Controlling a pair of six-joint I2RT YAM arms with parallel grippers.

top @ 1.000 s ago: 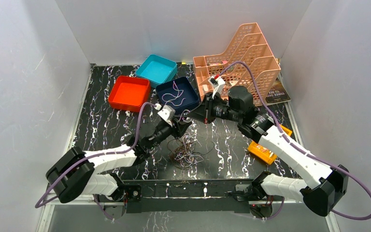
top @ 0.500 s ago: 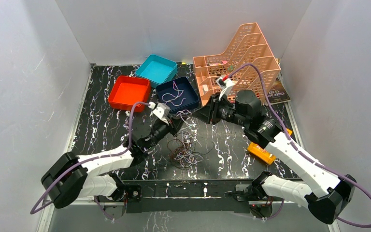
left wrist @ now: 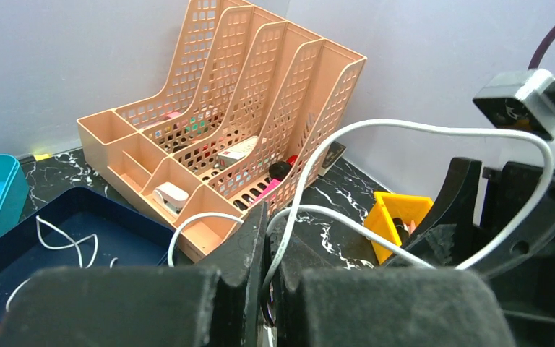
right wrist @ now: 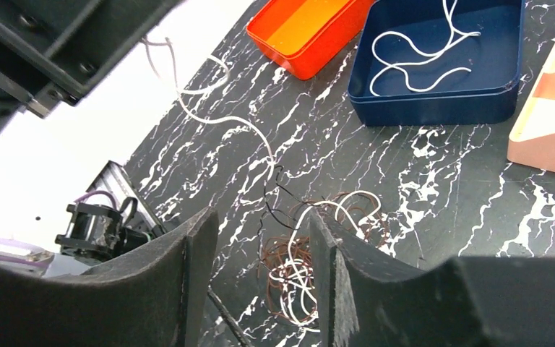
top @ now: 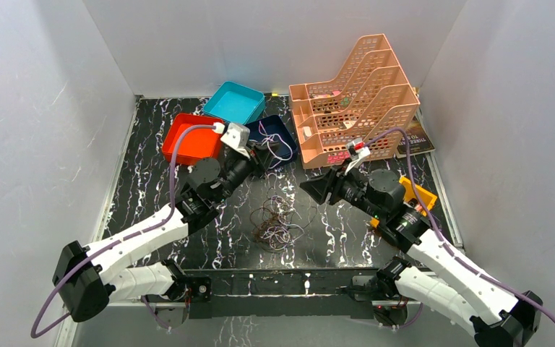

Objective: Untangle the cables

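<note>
Two hands: the left hand (left wrist: 269,238) is clenched on one whitish cable (left wrist: 405,126), and the right hand (right wrist: 260,217) is released and empty. One tangle of cables (right wrist: 296,267) lies on the desk (right wrist: 419,195), below and between them.

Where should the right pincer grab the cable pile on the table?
Probably the white loop at the edge of the pile nearest the navy tray. It lies among the brown coils, but the open right pincer can drop from above and close across it. The left pincer pinches another white strand.
</note>
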